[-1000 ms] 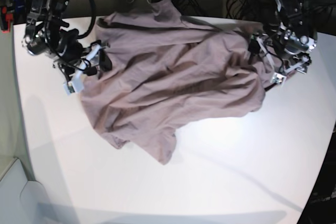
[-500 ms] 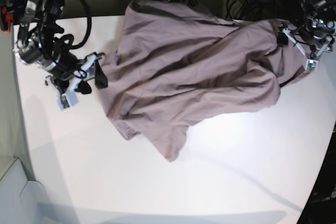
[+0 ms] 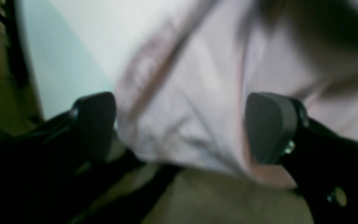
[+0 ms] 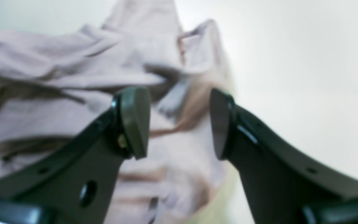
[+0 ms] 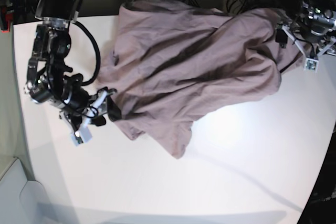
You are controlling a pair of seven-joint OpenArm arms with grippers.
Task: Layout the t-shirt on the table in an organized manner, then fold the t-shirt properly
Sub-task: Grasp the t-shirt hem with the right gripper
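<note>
- Roughly, left wrist view: left gripper jaws spread wide, blurry t-shirt cloth lying between and past the pads, not pinched as far as I can tell; white table off beyond its one finger.
- Right wrist view: right gripper jaws parted, fairly wide, nothing clamped; wrinkled t-shirt bunched straight ahead and under the fingertips, bare table to the side of one finger.
- Base view: t-shirt is a crumpled heap, creased and doubled over, one flap trailing toward the near edge; right gripper sits at the cloth's edge, just beside it; left gripper at the opposite edge, touching or nearly touching, cannot tell.
- Progress, my read: early. Shirt is on the table but not flattened, sleeves and hem not sorted out. Left: grab corners, spread flat, then all folds.
</note>
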